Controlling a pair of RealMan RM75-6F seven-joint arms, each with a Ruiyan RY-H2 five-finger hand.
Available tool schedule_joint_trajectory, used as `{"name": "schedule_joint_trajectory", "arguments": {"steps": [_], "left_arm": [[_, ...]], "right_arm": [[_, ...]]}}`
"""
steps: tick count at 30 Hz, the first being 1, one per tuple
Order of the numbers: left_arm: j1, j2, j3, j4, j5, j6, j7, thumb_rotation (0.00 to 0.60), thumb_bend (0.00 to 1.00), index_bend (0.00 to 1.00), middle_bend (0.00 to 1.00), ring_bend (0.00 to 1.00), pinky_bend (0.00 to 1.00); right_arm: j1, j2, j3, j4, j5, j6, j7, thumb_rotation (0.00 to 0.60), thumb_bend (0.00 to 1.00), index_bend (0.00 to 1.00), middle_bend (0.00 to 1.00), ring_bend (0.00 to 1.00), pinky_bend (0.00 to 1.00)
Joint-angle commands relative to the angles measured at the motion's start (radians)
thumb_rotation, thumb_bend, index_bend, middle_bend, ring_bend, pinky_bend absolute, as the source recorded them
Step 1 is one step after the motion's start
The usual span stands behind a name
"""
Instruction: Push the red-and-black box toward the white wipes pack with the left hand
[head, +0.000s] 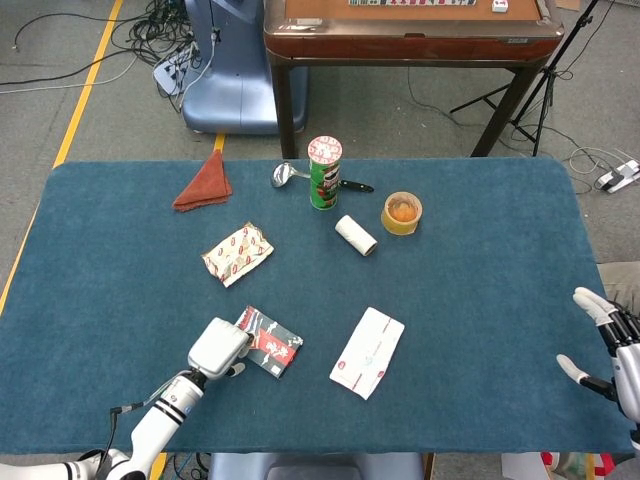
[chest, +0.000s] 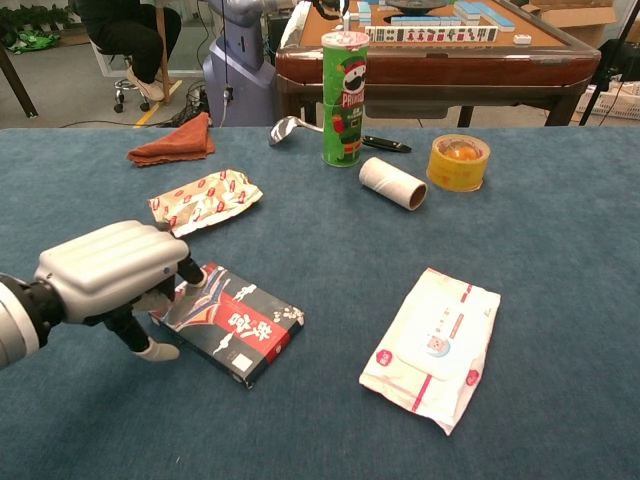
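Note:
The red-and-black box lies flat on the blue table, left of centre near the front edge. The white wipes pack lies to its right, with a gap of bare cloth between them. My left hand is at the box's left end with its fingers curled in and nothing held; one fingertip sits by the box's far-left corner and the thumb tip rests on the cloth. My right hand hangs at the table's right edge with its fingers spread, far from both objects.
A red-and-white snack packet lies behind the box. Further back are a red cloth, a metal ladle, a green Pringles can, a white paper roll and a yellow tape roll.

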Motion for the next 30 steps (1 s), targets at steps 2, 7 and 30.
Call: {"name": "schedule_joint_trajectory", "arguments": {"steps": [2, 7, 30], "left_arm": [[-0.009, -0.014, -0.009, 0.023, -0.019, -0.013, 0.002, 0.600, 0.00, 0.85, 1.00, 0.87, 1.00], [-0.020, -0.022, -0.023, 0.035, -0.036, -0.020, 0.001, 0.600, 0.00, 0.85, 1.00, 0.87, 1.00], [-0.070, -0.061, -0.075, 0.083, -0.111, -0.044, -0.009, 0.600, 0.00, 0.85, 1.00, 0.87, 1.00]], "right_arm": [[0.002, 0.001, -0.001, 0.000, 0.000, -0.005, -0.001, 0.600, 0.06, 0.18, 0.21, 0.20, 0.35], [0.003, -0.001, 0.000, -0.001, 0.000, -0.007, -0.005, 0.600, 0.06, 0.18, 0.21, 0.20, 0.35], [0.003, 0.002, 0.001, -0.001, 0.001, -0.008, 0.000, 0.600, 0.06, 0.18, 0.21, 0.20, 0.35]]}}
